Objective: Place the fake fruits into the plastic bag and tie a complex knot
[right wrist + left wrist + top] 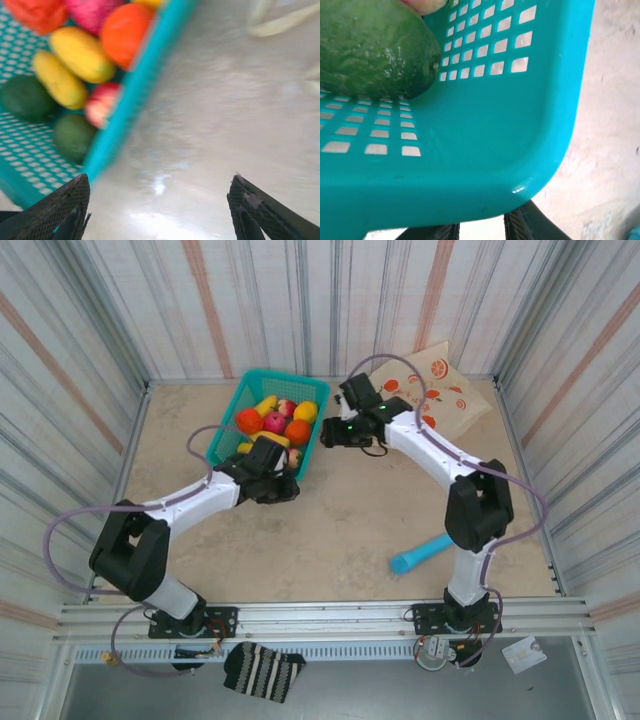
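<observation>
The fake fruits [275, 422] lie piled in a teal mesh basket [225, 430] at the back middle of the table. The plastic bag [440, 390], cream with citrus slices, lies flat at the back right. My left gripper [272, 480] sits at the basket's near right corner. In the left wrist view the basket's rim [470, 150] covers the fingertips, the left gripper [481, 227] shows a narrow gap, and a dark green fruit [370, 50] lies inside. My right gripper [160, 210] hangs open over bare table just right of the basket [135, 95], with nothing between its fingers.
A blue cylindrical stick [420, 554] lies on the table near the right arm's base. Striped walls close in the table on three sides. A striped cloth [262, 670] hangs off the front rail. Pale strips [280, 22] lie at the far edge of the right wrist view.
</observation>
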Motion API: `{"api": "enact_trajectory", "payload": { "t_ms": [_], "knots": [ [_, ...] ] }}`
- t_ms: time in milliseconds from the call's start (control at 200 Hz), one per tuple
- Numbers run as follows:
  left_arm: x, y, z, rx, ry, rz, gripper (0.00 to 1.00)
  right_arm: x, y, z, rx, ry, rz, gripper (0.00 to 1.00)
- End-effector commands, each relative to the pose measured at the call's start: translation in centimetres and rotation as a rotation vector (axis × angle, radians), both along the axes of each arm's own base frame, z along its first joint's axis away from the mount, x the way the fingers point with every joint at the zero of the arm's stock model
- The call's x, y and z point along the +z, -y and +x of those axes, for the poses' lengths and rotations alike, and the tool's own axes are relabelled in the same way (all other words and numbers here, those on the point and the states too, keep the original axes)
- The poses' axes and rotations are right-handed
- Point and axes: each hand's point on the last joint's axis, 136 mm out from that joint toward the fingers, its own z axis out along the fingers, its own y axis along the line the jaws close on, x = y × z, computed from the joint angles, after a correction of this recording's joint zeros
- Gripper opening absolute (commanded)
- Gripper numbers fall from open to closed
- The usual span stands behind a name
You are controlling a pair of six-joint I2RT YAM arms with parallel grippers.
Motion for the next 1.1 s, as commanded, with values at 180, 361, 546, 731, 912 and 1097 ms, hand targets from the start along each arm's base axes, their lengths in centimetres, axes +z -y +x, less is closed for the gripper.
{"api": "enact_trajectory", "payload": {
  "t_ms": [180, 361, 546, 731, 912, 1097],
  "knots": [
    [12.2, 3.5, -3.4, -0.343, 0.324, -0.066, 0.54, -2.4, 10.6, 4.0, -0.334, -0.003, -0.138, 0.50],
    [15.8, -1.1, -3.7, -0.316, 0.623, 0.072, 0.63, -3.4, 14.9, 7.0, -0.435, 0.099, -0.460, 0.60],
    [16.5, -2.5, -3.4, -0.254, 0.666, 0.089, 0.63, -5.6, 17.3, 10.0, -0.343, 0.111, -0.851, 0.88],
    [16.3, -1.6, -3.3, -0.271, 0.631, 0.020, 0.63, -6.5, 16.8, 13.1, -0.282, 0.165, -0.988, 0.92],
    [16.6, -2.1, -2.7, -0.241, 0.638, -0.004, 0.62, -5.5, 16.1, 14.9, -0.255, 0.251, -1.063, 0.50],
    [16.5, -2.2, -2.4, -0.235, 0.641, -0.007, 0.61, -1.4, 14.5, 14.5, -0.243, 0.319, -0.926, 0.00]
  ]
}}
